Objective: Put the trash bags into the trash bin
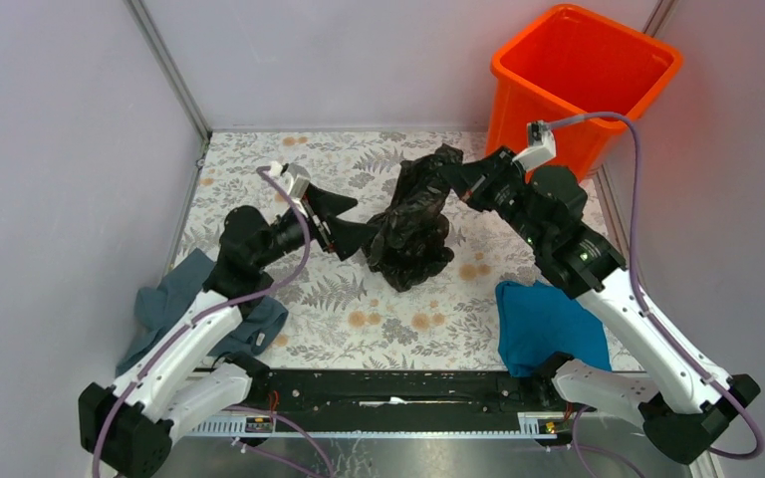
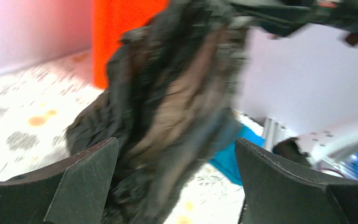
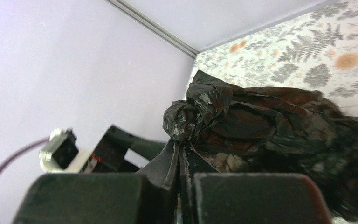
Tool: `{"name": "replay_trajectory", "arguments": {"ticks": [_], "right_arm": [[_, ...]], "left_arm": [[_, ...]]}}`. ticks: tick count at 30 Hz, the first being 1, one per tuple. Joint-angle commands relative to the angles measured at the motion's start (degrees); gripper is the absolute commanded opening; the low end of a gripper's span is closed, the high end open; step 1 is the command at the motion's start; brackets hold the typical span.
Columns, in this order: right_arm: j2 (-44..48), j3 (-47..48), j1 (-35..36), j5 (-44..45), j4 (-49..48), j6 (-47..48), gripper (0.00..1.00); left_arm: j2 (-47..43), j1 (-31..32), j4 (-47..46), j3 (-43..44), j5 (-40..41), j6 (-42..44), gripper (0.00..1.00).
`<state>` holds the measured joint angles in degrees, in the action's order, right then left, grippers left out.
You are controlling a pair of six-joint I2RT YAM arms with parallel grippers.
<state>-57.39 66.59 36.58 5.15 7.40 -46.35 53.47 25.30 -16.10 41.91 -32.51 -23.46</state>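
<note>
- Carrying step: right gripper [image 1: 458,177] clamps the trash bag [image 1: 413,231]; left gripper [image 1: 364,220] gapes empty beside it
- Next: right gripper opens; left gripper closes on the bag; right gripper regrasps it

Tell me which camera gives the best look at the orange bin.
The top external view: the orange bin shows its full rim, open mouth and front walls there. The left wrist view catches only a blurred strip of its wall behind the black bag. The right wrist view shows none of it.
</note>
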Motion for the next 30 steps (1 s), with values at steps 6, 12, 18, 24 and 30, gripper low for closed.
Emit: {"name": "replay_trajectory", "arguments": {"ticks": [6, 12, 18, 24, 30], "right_arm": [[-8.0, 10.94, -0.08, -0.55, -1.93, -11.47, 0.0], [-10.16, 15.99, -0.1, -4.22, -2.6, -13.0, 0.0], [-9.42, 18.19, -0.1, -5.02, -2.28, -12.59, 0.0], [-5.74, 13.91, -0.08, -6.79, -2.19, -2.77, 0.38], [0.34, 6.54, -0.08, -0.89, 11.07, 17.72, 0.82]], "left_arm": [[-0.55, 9.3, 3.49, 14.82, -0.55, 8.08, 0.99], [5.91, 12.36, 10.99, 19.84, 10.03, 9.4, 0.99], [9.24, 12.75, 14.52, 24.12, 12.62, 8.15, 0.91], [8.33, 12.71, 20.59, 29.84, 18.16, 0.83, 0.11], [3.14, 12.65, 21.59, 30.8, 20.78, -9.51, 0.02]]}}
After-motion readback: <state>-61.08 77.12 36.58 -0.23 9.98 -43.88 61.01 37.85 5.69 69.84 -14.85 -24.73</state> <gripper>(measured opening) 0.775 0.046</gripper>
